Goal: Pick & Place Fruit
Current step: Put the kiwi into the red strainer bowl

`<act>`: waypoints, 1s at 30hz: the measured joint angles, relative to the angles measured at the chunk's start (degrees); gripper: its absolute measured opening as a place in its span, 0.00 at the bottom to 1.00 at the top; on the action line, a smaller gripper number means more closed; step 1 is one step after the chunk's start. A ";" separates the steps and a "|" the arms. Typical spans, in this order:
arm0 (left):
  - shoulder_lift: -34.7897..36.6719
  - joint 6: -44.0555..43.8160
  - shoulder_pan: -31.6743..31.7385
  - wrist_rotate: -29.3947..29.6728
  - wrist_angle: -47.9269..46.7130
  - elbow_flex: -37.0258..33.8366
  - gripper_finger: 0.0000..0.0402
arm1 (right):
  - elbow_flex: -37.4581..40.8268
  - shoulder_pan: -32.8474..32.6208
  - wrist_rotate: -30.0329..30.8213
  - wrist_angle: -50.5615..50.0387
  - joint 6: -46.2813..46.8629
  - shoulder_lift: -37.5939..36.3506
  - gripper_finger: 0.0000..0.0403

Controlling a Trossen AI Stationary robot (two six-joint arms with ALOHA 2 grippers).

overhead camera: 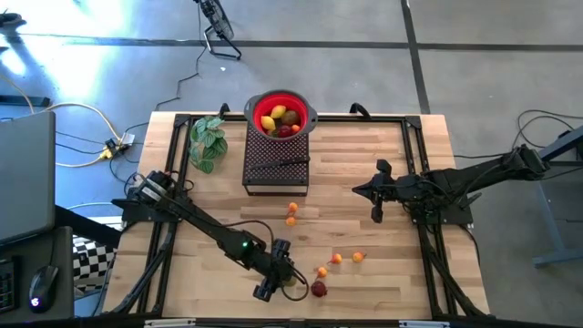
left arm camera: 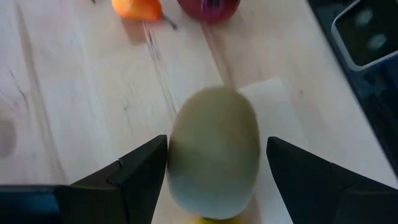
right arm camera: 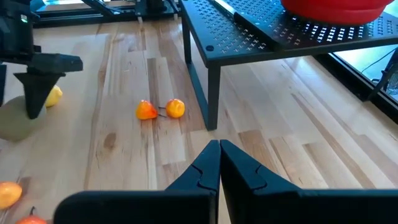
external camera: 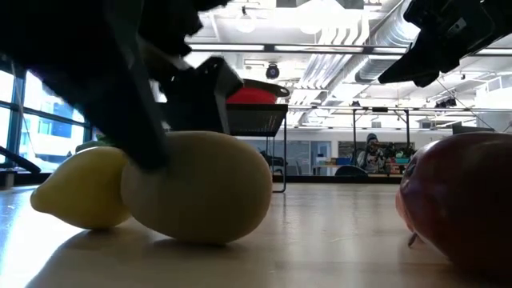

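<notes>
while the left gripper (overhead camera: 273,282) is hovering near the tabletop's (overhead camera: 383,273) near edge, its jaws are standing wide on either side of one olive-green fruit (left arm camera: 214,146), with one yellow lemon (external camera: 80,188) lying just beside it. one dark red fruit (overhead camera: 319,289) and five small orange fruits (overhead camera: 346,258) are lying loose on the tabletop. several more fruits are sitting in the red bowl (overhead camera: 281,105) at the far edge. the right gripper (overhead camera: 377,210) is waiting fully closed and empty, toward the right edge.
</notes>
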State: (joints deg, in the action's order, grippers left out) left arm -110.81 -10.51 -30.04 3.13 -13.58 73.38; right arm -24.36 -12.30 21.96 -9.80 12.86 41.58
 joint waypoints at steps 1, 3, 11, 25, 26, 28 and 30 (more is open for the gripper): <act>-0.50 -0.35 0.00 -0.11 0.07 0.00 0.67 | 0.00 -0.02 0.00 0.02 0.00 0.00 0.01; -1.65 -0.50 0.02 -0.55 0.51 0.00 0.67 | 0.00 0.00 0.00 -0.02 0.00 0.00 0.01; -3.62 -0.76 0.00 -0.89 0.74 -0.04 0.67 | 0.00 0.00 0.00 0.00 0.00 0.00 0.01; -3.62 -0.76 0.02 -0.87 0.78 -0.04 0.67 | 0.00 -0.01 0.00 0.03 0.00 0.00 0.01; -3.62 -0.76 0.02 -0.87 0.78 -0.04 0.67 | 0.00 -0.01 0.00 0.02 -0.02 0.00 0.01; -3.62 -0.79 0.02 -0.87 0.78 -0.04 0.67 | 0.00 0.00 0.00 0.04 0.00 0.00 0.01; -3.62 -1.51 0.02 -0.87 0.82 -0.04 0.67 | 0.00 0.00 0.00 0.02 -0.02 0.00 0.01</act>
State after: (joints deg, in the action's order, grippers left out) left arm -114.43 -12.02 -30.02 2.26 -12.76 73.34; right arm -24.36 -12.29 21.96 -9.78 12.84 41.58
